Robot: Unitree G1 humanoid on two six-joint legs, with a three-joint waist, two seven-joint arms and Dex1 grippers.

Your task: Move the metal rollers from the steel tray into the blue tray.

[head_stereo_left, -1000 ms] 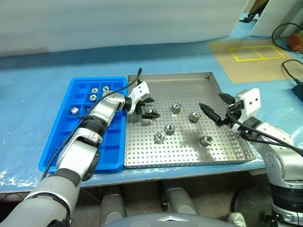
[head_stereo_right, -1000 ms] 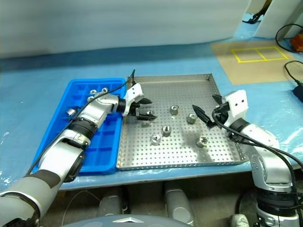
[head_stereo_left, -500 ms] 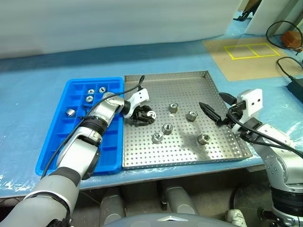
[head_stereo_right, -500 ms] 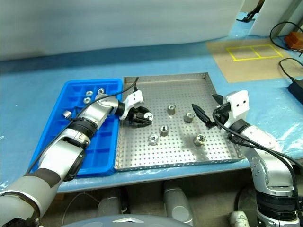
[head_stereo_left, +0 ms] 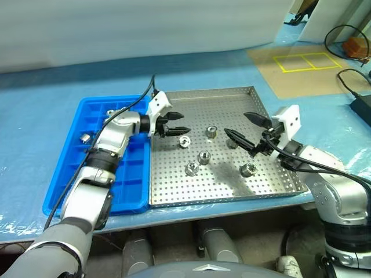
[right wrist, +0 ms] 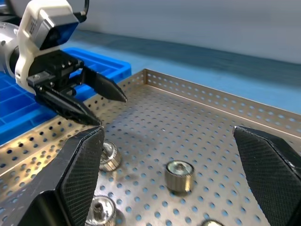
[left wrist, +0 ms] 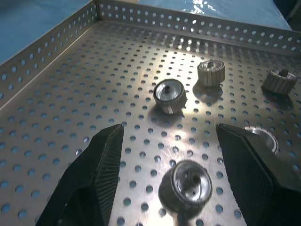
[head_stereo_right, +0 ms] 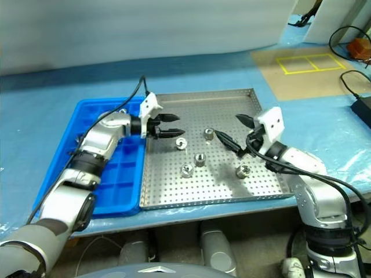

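Left hand (head_stereo_left: 178, 128) hovers part-open and empty over the steel tray (head_stereo_left: 272, 119).

Bright, even light; tray (left wrist: 141, 61) glare

Table w/ blue sheet (head_stereo_left: 46, 75): blue tray (head_stereo_left: 69, 179) touching steel tray (head_stereo_left: 272, 130); tan mat (head_stereo_left: 290, 72) far corner.

A steel tray (head_stereo_left: 174, 191) with a perforated floor sits beside a blue tray (head_stereo_left: 130, 194) on its left. Six metal rollers (head_stereo_left: 204, 157) lie scattered mid-tray. The left gripper (head_stereo_left: 175, 128) hovers near the steel tray's left rim, fingers parted, empty. The right gripper (head_stereo_left: 242, 128) hovers by the right rim, fingers spread wide.
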